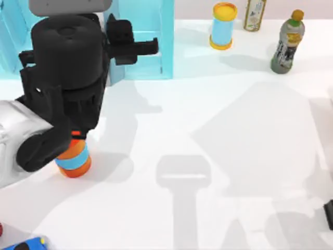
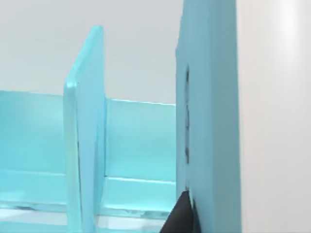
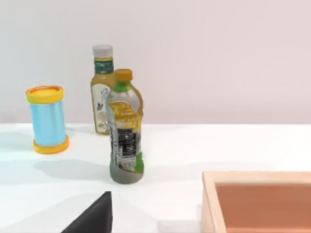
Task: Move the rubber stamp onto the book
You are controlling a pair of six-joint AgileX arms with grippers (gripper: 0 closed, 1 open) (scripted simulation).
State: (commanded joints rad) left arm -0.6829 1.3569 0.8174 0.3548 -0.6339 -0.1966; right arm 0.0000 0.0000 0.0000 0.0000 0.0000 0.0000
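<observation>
The rubber stamp and the book are hidden or out of view. My left arm is raised over the table's left side. Its gripper (image 1: 152, 47) points to the back, level with the front post of the light-blue shelf unit (image 1: 167, 41). In the left wrist view the shelf unit (image 2: 209, 121) stands very close, with its upright dividers right ahead. My right gripper (image 1: 329, 213) sits parked at the right edge, low in the top view. A small sliver of red (image 1: 1, 229) shows at the left edge; I cannot tell what it is.
An orange can with a blue band (image 1: 74, 160) stands under the left arm. At the back right are a yellow-and-blue can (image 1: 223, 26), a pale bottle (image 1: 255, 14) and a dark green bottle (image 1: 286, 44). A bright blue object (image 1: 26, 244) lies bottom left. A wooden box (image 3: 257, 177) is near the right gripper.
</observation>
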